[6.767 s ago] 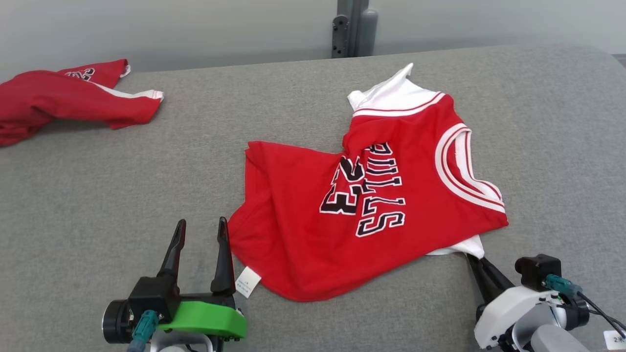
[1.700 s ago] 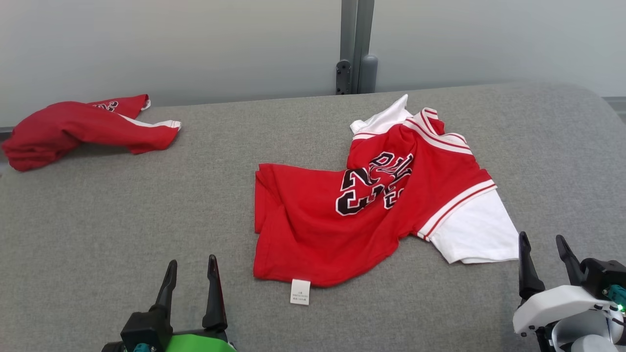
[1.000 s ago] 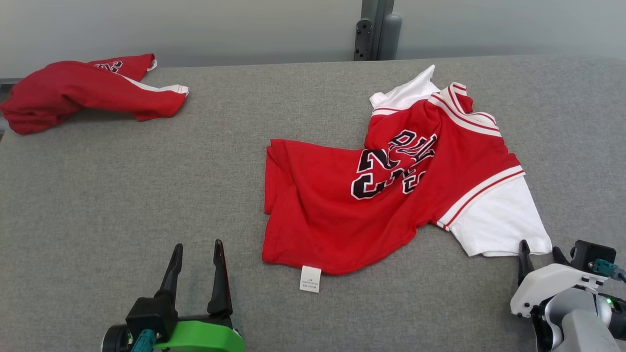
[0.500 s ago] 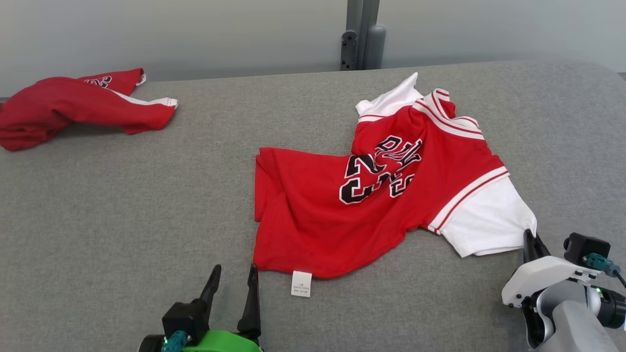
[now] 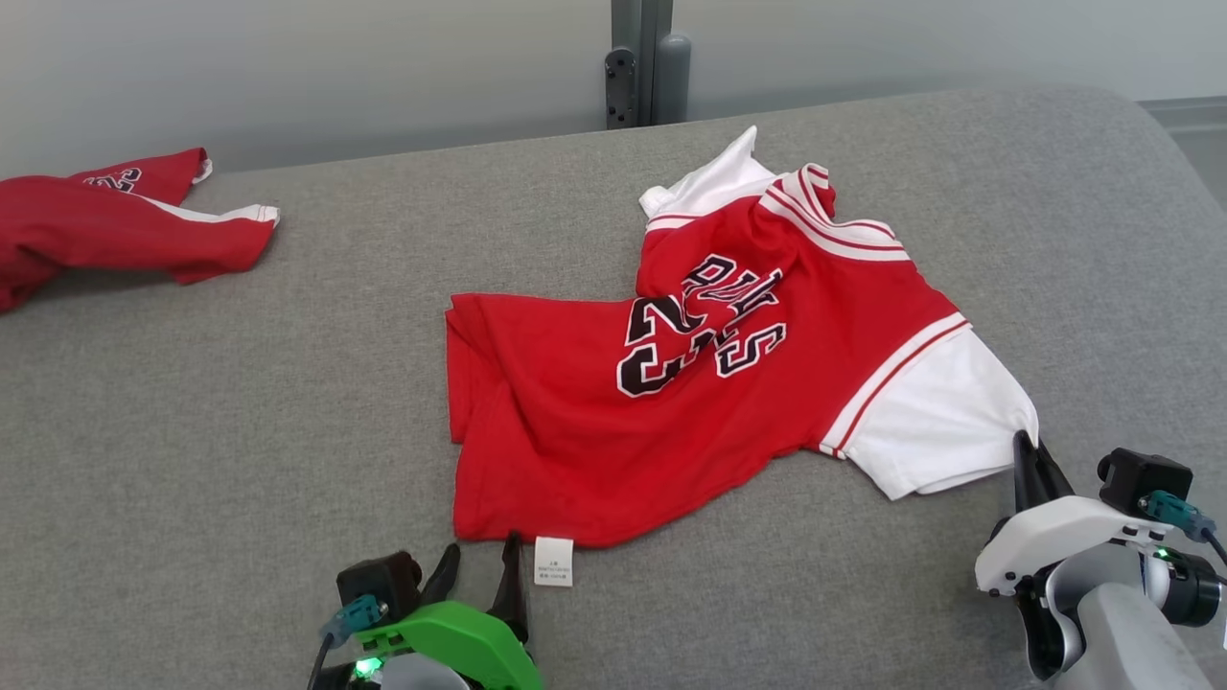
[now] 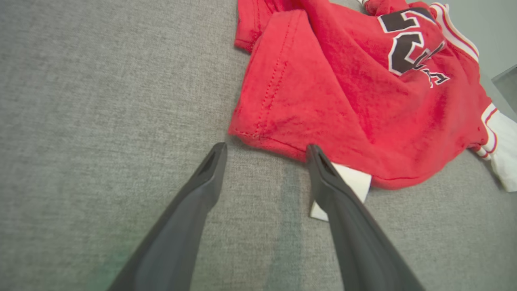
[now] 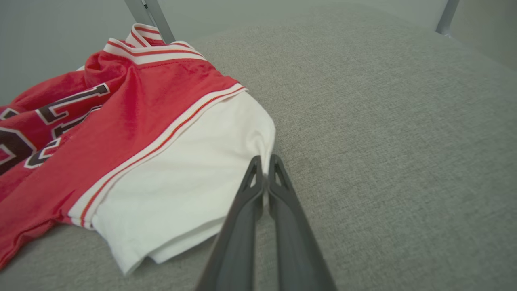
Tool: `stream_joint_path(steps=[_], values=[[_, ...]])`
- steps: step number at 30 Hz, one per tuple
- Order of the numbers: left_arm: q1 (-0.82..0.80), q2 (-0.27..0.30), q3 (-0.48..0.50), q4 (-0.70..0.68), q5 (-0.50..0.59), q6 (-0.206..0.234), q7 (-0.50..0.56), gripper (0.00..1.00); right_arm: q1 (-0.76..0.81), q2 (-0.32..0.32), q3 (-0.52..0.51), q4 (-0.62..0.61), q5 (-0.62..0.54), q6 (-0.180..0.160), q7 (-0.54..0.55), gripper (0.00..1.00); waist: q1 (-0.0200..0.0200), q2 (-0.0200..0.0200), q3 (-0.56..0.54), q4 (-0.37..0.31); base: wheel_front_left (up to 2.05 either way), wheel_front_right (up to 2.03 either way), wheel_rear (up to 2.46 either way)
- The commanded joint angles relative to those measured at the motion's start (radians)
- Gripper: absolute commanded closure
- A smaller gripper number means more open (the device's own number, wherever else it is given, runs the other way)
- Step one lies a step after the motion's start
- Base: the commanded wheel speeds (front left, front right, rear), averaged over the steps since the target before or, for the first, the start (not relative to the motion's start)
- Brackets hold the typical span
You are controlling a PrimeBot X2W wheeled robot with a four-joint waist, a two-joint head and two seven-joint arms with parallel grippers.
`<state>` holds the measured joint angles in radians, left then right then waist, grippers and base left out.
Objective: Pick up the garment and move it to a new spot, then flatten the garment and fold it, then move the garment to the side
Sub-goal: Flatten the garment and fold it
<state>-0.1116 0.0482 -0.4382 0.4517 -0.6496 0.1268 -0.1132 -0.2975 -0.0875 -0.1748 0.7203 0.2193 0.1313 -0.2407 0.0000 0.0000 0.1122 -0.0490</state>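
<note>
The red shirt [image 5: 671,412] lay in the middle of the grey worktop [image 5: 240,431], long way left to right, neck [image 5: 815,192] far right. The right tool [image 5: 1026,448] pinched its white sleeve [image 5: 939,422]. The left tool [image 5: 481,548] was spread beside the hem [image 5: 498,529].

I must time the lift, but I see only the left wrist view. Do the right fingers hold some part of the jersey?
Observer: Yes, the right fingers are shut on the right-hand corner of the white sleeve of the jersey.
Operator: Where is the other sleeve?
Observer: The other sleeve pokes out at the far edge, beside the collar, partly covered by red cloth.
Operator: Is anything else on the surface?
Observer: A second red garment lies at the far left of the grey surface, apart from the jersey.
</note>
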Motion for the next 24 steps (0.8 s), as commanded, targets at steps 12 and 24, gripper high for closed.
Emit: stream_joint_path(steps=[12, 24], values=[[-0.092, 0.004, -0.026, 0.087, -0.189, 0.021, -0.059, 0.38, 0.001, -0.012, 0.013, -0.010, 0.022, -0.001, -0.005, 1.00, 0.0000, 0.0000, 0.018, -0.015, 0.00, 0.00, 0.00], [-0.119, 0.009, -0.055, 0.105, -0.229, -0.012, -0.111, 1.00, 0.006, -0.017, 0.033, -0.045, 0.044, -0.001, -0.012, 1.00, 0.0000, 0.0000, 0.003, -0.010, 0.00, 0.00, 0.00]])
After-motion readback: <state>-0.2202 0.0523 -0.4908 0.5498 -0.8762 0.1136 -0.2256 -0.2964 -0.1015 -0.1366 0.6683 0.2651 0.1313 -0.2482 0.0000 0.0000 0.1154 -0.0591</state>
